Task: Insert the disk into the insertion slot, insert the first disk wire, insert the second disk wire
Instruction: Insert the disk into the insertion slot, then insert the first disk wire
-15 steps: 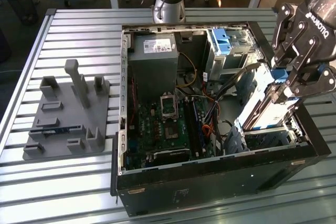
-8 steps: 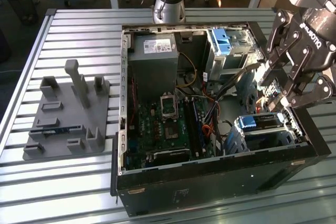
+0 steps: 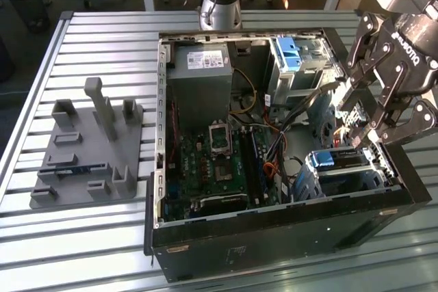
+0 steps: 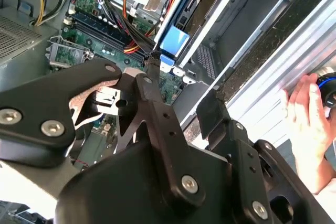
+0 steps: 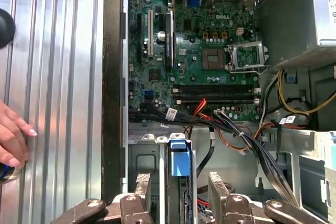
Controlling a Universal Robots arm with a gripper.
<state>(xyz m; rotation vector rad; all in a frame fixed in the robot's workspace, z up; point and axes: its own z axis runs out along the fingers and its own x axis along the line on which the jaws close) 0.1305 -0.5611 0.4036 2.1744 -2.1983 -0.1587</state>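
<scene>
The disk (image 3: 337,163) stands on edge in the insertion slot (image 3: 345,181), a silver bay at the exterior view's right end of the open computer case. Its blue tab (image 5: 178,161) faces up, and also appears in the second wrist view (image 4: 173,40). My black gripper (image 3: 361,122) hangs just above it, open. In the first wrist view the gripper (image 5: 181,180) has one finger on each side of the disk's edge, with a gap on both sides. A bundle of black cables (image 5: 247,142) and an orange wire (image 5: 202,109) lie loose beside the bay; I cannot tell which are the disk wires.
A person's hand (image 5: 11,140) rests on the slatted metal table beside the case, also seen in the second wrist view (image 4: 308,124). Inside are the motherboard (image 3: 219,162), grey power supply (image 3: 198,66) and a cage with a blue piece (image 3: 295,54). A grey fixture plate (image 3: 89,162) lies at the exterior view's left.
</scene>
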